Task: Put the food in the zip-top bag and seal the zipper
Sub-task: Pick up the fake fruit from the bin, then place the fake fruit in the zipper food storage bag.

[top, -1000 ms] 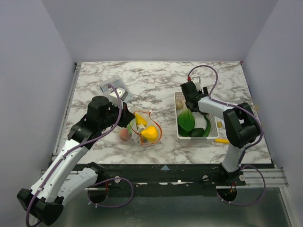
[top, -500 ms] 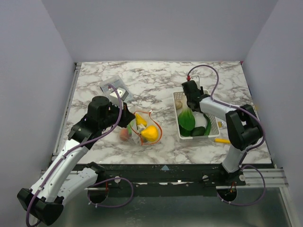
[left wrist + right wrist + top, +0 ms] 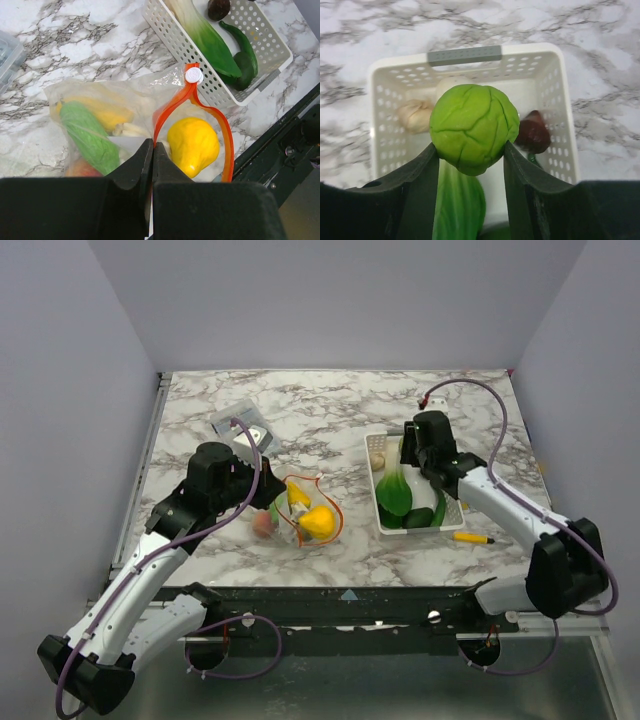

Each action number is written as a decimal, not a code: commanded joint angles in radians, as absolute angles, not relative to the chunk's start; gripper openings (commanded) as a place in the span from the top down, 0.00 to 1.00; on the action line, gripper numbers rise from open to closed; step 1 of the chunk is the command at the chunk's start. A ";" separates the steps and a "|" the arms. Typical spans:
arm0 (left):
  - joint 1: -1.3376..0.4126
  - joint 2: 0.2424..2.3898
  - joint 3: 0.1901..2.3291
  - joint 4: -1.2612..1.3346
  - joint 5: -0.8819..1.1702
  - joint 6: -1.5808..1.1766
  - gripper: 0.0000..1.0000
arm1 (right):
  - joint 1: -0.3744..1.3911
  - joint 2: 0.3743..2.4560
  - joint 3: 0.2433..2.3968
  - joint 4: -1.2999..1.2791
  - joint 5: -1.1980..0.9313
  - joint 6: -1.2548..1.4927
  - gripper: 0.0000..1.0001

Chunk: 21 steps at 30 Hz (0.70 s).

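Observation:
The clear zip-top bag [image 3: 300,510] lies open at mid table, its orange-red zipper [image 3: 225,135] looped wide. Inside it are a yellow fruit [image 3: 192,145], a green leafy piece [image 3: 87,137] and a red-orange fruit [image 3: 264,525]. My left gripper [image 3: 152,147] is shut on the zipper at the mouth's left edge. My right gripper [image 3: 471,150] is shut on a round green cabbage-like vegetable [image 3: 472,127] and holds it above the white basket [image 3: 555,90]. In the basket lie a bok choy [image 3: 395,490], a pale mushroom [image 3: 415,115], a dark brown piece [image 3: 532,132] and a cucumber [image 3: 245,52].
A thin yellow pen-like stick [image 3: 472,537] lies on the marble just right of the basket's front corner. A flat grey-clear packet [image 3: 243,423] lies behind the left gripper. The table's front edge runs close below the bag.
My right arm has swung its elbow out to the right and the gripper has shifted slightly right over the basket. The left arm and the bag have not moved.

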State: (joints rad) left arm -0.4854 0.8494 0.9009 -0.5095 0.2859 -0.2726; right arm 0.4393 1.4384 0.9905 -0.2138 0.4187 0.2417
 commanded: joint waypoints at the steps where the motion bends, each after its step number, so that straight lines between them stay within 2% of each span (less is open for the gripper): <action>1: -0.481 0.851 0.891 -0.486 0.299 -0.255 1.00 | 0.437 1.283 0.925 -0.220 0.171 0.335 1.00; 6: -0.480 0.854 0.892 -0.486 0.304 -0.256 1.00 | 0.437 1.115 0.842 -0.104 -0.183 0.424 1.00; 13: -0.478 0.854 0.891 -0.486 0.304 -0.256 1.00 | 0.445 1.023 0.743 0.183 -0.665 0.602 1.00; 17: -0.478 0.856 0.892 -0.488 0.305 -0.255 1.00 | 0.485 1.021 0.710 0.350 -0.826 0.704 1.00; 21: -0.476 0.859 0.894 -0.488 0.305 -0.255 1.00 | 0.595 1.068 0.732 0.346 -0.809 0.696 1.00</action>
State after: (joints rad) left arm -0.4843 0.8566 0.9005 -0.5095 0.2863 -0.2722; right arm 0.5068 1.0378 0.7166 0.2428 -0.6865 0.6487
